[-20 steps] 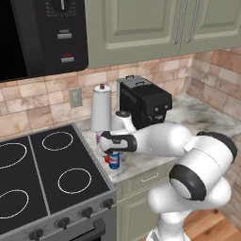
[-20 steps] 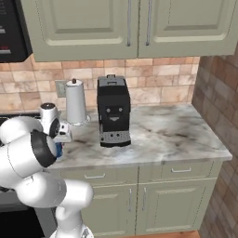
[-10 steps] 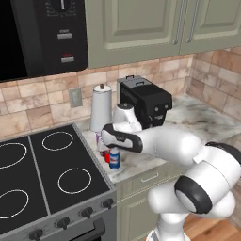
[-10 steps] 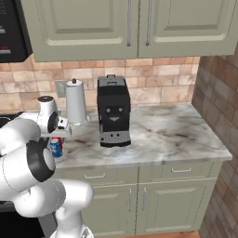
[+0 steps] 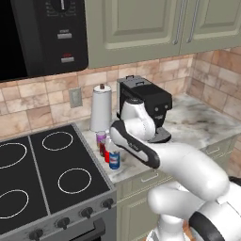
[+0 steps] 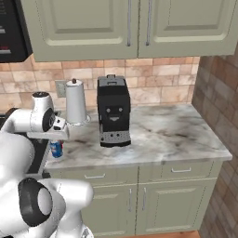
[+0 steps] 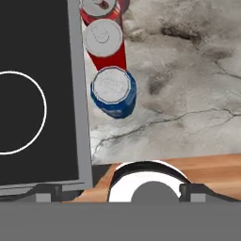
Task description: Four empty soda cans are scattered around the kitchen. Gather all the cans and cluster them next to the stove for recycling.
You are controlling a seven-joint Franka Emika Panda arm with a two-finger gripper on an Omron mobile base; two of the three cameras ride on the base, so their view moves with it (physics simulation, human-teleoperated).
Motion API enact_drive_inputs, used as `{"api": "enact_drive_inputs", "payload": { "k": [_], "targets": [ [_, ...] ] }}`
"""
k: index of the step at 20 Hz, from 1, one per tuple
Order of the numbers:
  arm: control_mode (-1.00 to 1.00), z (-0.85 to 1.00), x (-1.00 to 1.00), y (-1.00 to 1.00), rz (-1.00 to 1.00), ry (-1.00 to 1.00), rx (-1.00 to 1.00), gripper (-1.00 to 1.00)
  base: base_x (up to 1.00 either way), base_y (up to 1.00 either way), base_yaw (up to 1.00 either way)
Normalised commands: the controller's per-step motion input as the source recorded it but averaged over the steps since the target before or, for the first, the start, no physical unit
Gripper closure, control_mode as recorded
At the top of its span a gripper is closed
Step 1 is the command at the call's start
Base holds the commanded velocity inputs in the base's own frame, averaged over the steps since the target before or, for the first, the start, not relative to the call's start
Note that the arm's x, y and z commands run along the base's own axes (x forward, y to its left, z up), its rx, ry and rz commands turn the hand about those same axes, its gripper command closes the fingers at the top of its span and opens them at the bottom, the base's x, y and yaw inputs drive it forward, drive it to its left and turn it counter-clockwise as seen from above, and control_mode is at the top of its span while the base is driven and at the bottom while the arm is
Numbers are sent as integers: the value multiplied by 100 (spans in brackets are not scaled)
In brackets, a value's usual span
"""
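Blue can (image 6: 56, 149) on marble counter (image 6: 158, 135), paper-towel roll (image 6: 75, 102), black coffee machine (image 6: 113, 111)

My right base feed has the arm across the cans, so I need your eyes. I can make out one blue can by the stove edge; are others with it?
Observer: Yes. The hand view shows a red can just behind the blue can, and a second red can behind that.
Operator: Is the hand holding anything?
Observer: No. The hand is open, nothing between its tips; the blue can stands clear of it on the counter.
Operator: Any pink one?
Observer: The left base view shows a purplish-pink can at the row's far end, near the paper-towel roll.
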Motion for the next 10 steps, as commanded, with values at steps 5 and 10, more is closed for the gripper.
{"api": "enact_drive_inputs", "payload": {
  "k": [5,10],
  "targets": [
    [-100,4,-100,-40,-4,-9,0,-100,0,0,0],
    [-100,-19,-100,-31,-3,-20,0,-100,0,0,0]
  ]
}}
